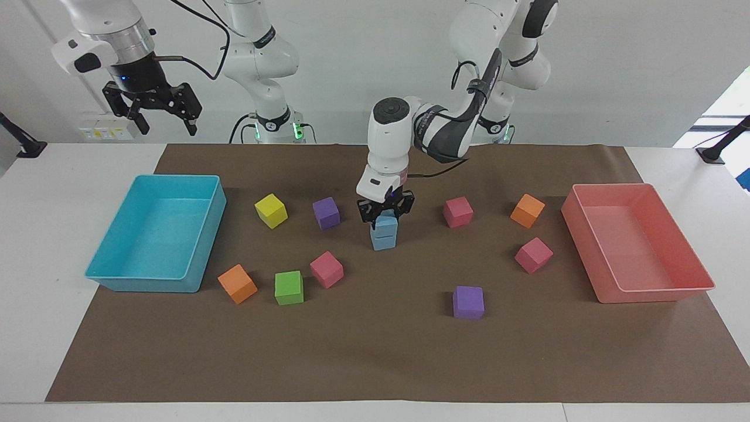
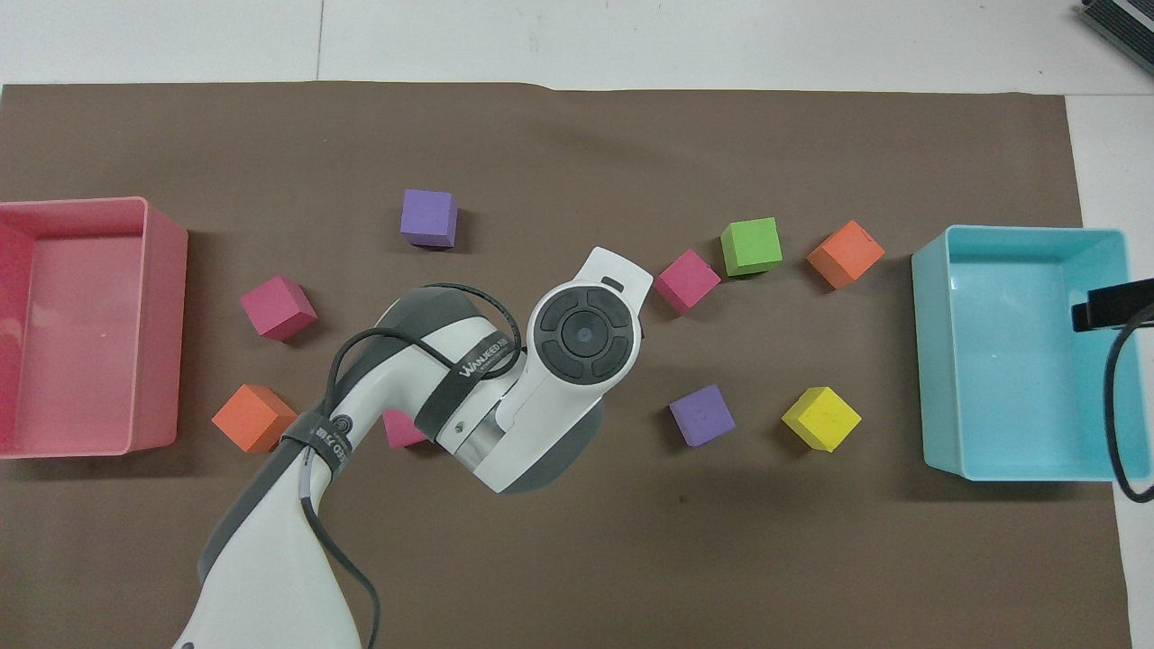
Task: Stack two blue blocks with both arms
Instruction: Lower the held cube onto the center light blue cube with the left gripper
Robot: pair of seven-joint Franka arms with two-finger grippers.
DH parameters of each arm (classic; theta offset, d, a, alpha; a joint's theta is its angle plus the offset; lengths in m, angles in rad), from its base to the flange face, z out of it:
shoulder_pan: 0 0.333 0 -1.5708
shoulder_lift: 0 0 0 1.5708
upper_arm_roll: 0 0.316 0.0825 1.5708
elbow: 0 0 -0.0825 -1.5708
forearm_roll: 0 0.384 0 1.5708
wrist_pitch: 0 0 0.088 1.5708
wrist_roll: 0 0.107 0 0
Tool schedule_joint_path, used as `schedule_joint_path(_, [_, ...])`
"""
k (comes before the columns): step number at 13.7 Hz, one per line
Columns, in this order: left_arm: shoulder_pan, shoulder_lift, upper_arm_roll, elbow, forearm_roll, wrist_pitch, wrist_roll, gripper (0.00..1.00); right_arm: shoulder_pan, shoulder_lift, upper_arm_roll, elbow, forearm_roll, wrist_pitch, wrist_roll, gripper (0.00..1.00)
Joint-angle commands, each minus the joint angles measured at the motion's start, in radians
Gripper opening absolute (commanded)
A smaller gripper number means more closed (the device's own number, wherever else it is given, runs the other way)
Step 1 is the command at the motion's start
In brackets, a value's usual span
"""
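The two blue blocks stand stacked, the upper blue block (image 1: 385, 223) on the lower blue block (image 1: 384, 240), at the middle of the brown mat. My left gripper (image 1: 386, 215) points straight down onto the upper block and sits right at its top. In the overhead view the left arm's wrist (image 2: 582, 333) hides the stack. My right gripper (image 1: 167, 126) is open and empty, and it waits high in the air above the turquoise tray's end of the table. Only a black part of it (image 2: 1111, 305) shows in the overhead view.
A turquoise tray (image 1: 202, 258) stands at the right arm's end and a pink tray (image 1: 586, 246) at the left arm's end. Loose cubes surround the stack: purple (image 1: 326, 212), yellow (image 1: 270, 210), pink (image 1: 457, 211), orange (image 1: 527, 210), pink (image 1: 533, 255), purple (image 1: 468, 302), pink (image 1: 326, 269), green (image 1: 289, 288), orange (image 1: 237, 283).
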State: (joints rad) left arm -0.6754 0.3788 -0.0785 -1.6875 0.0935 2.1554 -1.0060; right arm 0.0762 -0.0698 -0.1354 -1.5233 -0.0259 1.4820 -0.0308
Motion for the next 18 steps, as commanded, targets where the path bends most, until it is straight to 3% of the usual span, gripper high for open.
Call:
schedule_joint_path(1, [-0.018, -0.040, 0.014, -0.058, 0.022, 0.018, -0.026, 0.00, -0.004, -0.016, 0.003, -0.011, 0.011, -0.011, -0.011, 1.00])
schedule_joint_path(14, [-0.018, -0.038, 0.013, -0.078, 0.022, 0.067, -0.025, 0.00, -0.004, -0.016, 0.003, -0.011, 0.011, -0.011, -0.012, 1.00])
schedule_joint_path(15, [-0.016, -0.038, 0.013, -0.078, 0.022, 0.073, -0.022, 0.08, -0.004, -0.016, 0.003, -0.011, 0.011, -0.011, -0.011, 1.00])
schedule_joint_path(16, [-0.015, -0.038, 0.011, -0.078, 0.022, 0.077, -0.020, 0.44, -0.004, -0.016, 0.003, -0.011, 0.011, -0.011, -0.011, 1.00])
schedule_joint_path(17, [-0.015, -0.037, 0.012, -0.077, 0.022, 0.078, -0.019, 0.98, -0.004, -0.015, 0.003, -0.011, 0.011, -0.011, -0.011, 1.00])
schedule_joint_path(18, [-0.013, -0.037, 0.013, -0.074, 0.022, 0.080, -0.016, 1.00, -0.006, -0.016, 0.003, -0.011, 0.011, -0.011, -0.011, 1.00])
